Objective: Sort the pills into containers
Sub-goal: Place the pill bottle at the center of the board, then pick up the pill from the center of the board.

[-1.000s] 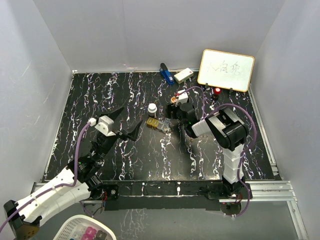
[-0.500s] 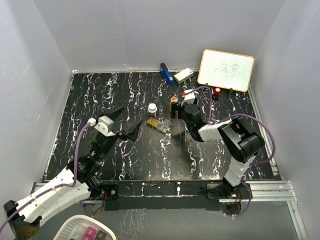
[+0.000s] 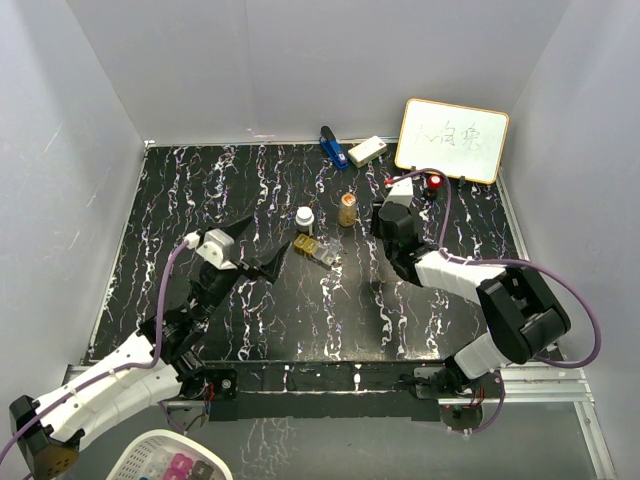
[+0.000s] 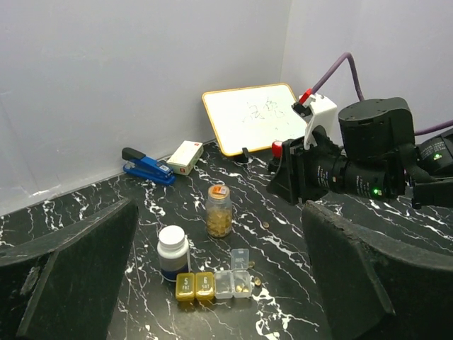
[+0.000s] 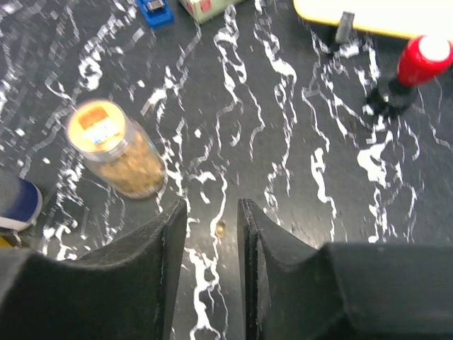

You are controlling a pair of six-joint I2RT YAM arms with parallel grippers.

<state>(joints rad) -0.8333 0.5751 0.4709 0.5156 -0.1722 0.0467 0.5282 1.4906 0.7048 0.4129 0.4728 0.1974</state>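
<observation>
Hangs over the worktop point(image 3: 200, 200), left jaws wide open; sits near the golden-amber bottle point(image 3: 347, 210), right jaws barely apart, empty.

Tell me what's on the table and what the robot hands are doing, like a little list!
left gripper: open wide, holding nothing
right gripper: fingers slightly apart, holding nothing
loose pill: on the table, seen between the right gripper's fingers
amber bottle: upright, lid on, tan pills inside
white-capped bottle: upright, next to the pill box
pill box: two yellow sections shut, one clear lid up
at the back: blue stapler, white box, whiteboard
</observation>
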